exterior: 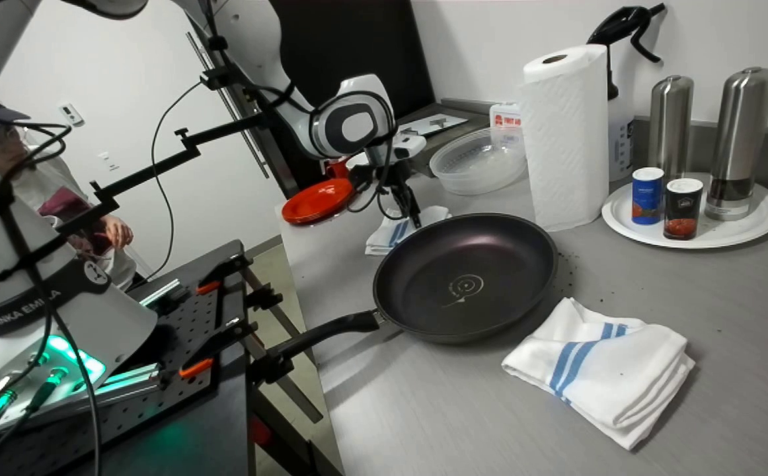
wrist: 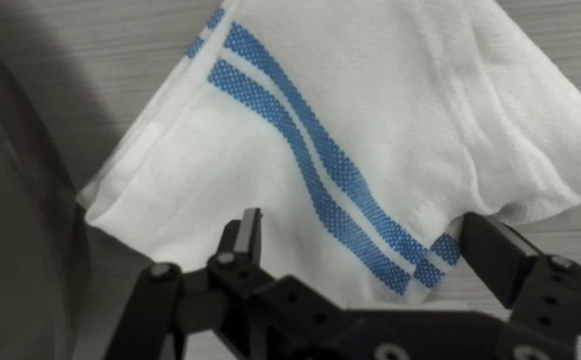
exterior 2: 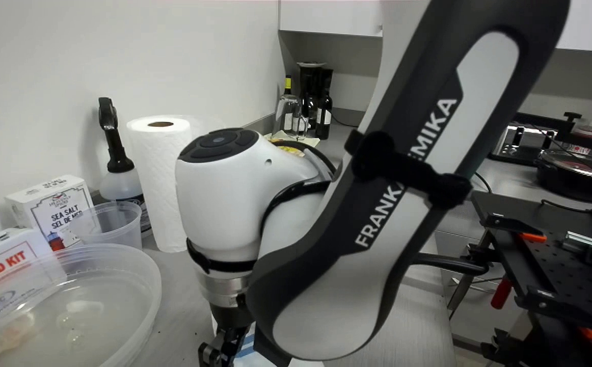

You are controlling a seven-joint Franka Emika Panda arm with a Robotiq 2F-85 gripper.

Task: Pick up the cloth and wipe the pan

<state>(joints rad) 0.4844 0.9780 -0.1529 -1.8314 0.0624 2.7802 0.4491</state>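
Note:
A folded white cloth with blue stripes (exterior: 384, 237) lies on the counter just behind the black pan (exterior: 470, 277) in an exterior view. It fills much of the wrist view (wrist: 380, 100), and a striped part shows in an exterior view (exterior 2: 247, 349). My gripper (wrist: 360, 220) is open, its fingers wide apart at the cloth's edge with cloth between them. The gripper also shows in both exterior views (exterior: 414, 215) (exterior 2: 219, 351). The right finger meets or overlaps the cloth edge; contact is unclear. The pan's dark side (wrist: 15, 200) is at the wrist view's left. A second striped cloth (exterior: 609, 370) lies in front of the pan.
The pan handle (exterior: 331, 328) overhangs the counter edge. A paper towel roll (exterior: 566, 139), a clear plastic bowl (exterior: 480, 165) and a white plate (exterior: 754, 228) with shakers and mills stand near the wall. Red plates (exterior: 318, 201) sit beyond the cloth. Dark crumbs lie beside the pan.

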